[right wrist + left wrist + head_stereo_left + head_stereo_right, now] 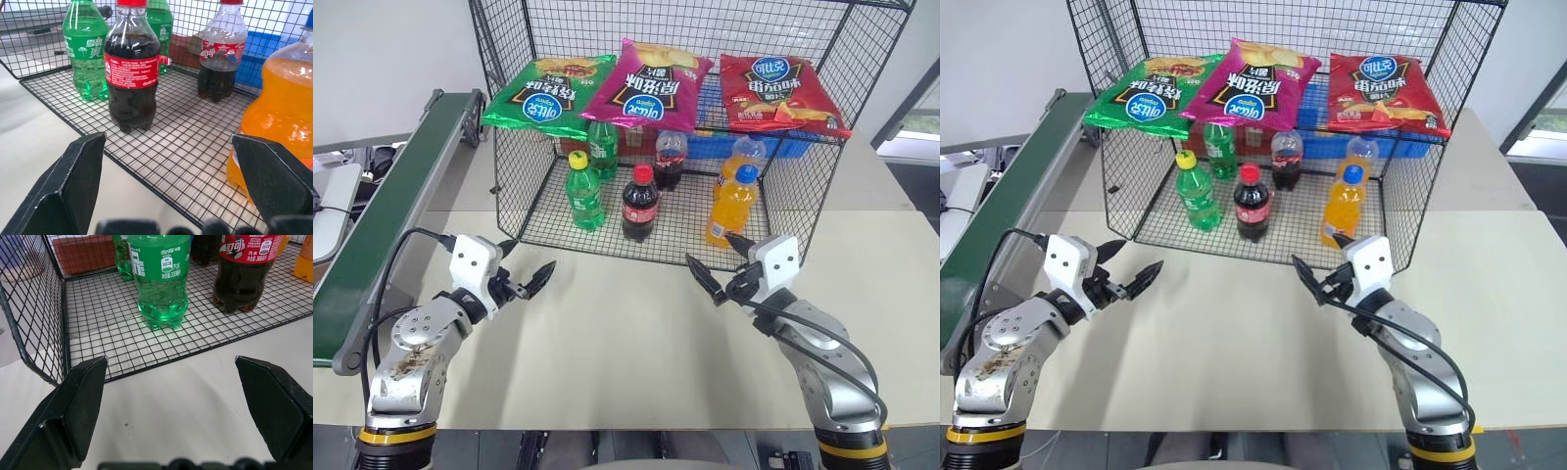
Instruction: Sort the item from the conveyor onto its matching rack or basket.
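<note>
The red chip bag (778,93) lies flat on the raised wire shelf at the right end of the black wire-mesh rack (524,176). At the left runs the dark green conveyor (391,196), its belt bare. My left gripper (530,257) hovers open over the table in front of the rack's left corner, nothing between its fingers (80,396). Level with it, my right gripper (708,250) stands open and empty before the rack's right front, close to an orange bottle (283,122).
A green chip bag (546,93) and a magenta chip bag (651,83) share the shelf. Under it stand green soda bottles (584,191), cola bottles (639,204) and orange bottles (732,206). A blue crate (744,145) sits behind. Beige table (626,333) lies between my arms.
</note>
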Available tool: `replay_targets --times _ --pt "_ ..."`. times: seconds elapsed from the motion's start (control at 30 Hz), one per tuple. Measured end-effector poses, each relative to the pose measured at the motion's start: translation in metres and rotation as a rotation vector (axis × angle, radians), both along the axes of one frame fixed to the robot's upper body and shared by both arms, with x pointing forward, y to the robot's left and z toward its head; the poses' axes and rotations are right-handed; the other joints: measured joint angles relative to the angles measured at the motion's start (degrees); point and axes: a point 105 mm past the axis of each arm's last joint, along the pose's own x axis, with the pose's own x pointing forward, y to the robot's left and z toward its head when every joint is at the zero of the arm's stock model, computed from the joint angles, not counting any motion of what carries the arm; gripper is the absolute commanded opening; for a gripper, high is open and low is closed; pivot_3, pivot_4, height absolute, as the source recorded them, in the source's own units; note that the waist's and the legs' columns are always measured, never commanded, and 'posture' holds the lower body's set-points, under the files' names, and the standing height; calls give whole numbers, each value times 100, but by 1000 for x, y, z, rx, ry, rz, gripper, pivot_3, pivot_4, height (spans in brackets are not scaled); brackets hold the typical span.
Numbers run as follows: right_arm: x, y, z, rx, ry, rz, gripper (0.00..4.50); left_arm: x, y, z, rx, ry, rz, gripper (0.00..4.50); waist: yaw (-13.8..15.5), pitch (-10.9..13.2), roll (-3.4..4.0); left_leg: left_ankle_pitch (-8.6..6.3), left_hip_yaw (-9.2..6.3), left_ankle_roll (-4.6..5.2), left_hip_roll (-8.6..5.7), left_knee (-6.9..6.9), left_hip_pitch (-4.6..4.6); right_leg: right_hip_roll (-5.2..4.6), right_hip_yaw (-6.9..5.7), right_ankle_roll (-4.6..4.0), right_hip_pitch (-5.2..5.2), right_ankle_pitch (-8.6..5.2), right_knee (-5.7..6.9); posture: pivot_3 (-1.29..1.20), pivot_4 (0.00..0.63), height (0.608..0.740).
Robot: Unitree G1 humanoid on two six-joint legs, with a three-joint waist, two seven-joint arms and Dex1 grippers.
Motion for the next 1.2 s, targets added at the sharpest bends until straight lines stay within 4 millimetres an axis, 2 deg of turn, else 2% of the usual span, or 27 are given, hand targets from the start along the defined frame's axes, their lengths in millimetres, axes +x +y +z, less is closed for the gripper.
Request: replay_targets --times 0.1,0.2,0.27,0.37,0.63,0.93,1.2 --pt "2 0 1 -9 19 10 4500 1 2 1 13 12 -1 4447 -8 1 0 0 0 0 1 2 0 1 1 0 0 0 3 0 150 740" --pt "8 -3 21 -46 -24 7 4500 5 8 17 4 -27 11 4447 -15 2 0 0 0 0 1 3 3 3 1 0 0 0 4 0 150 740" --pt "9 -2 29 -50 -46 8 4500 6 8 19 -4 -36 12 4447 -11 1 -1 -1 -3 1 1 -2 2 5 -2 1 0 0 2 0 150 740" --pt "10 -1 26 -43 -29 1 4500 6 7 19 -12 -35 10 4447 2 1 -1 -1 -4 1 0 -1 -8 2 -1 1 -7 0 2 0 150 740" --pt "9 -3 23 -38 -15 -20 4500 14 3 33 -20 -80 -2 4447 -8 1 0 -1 -2 1 -1 2 -5 2 1 1 -6 0 4 0 150 740" --pt "5 -4 20 -39 -2 -32 4500 14 -2 28 -23 -53 -41 4447 -8 2 -1 -1 -2 1 -1 3 -6 2 1 1 -6 0 4 0 150 740" --pt "5 -4 23 -35 -12 -51 4500 18 -6 32 -25 -65 -57 4447 -13 2 0 -1 -2 1 -1 2 -5 3 1 1 -6 0 4 0 150 740"
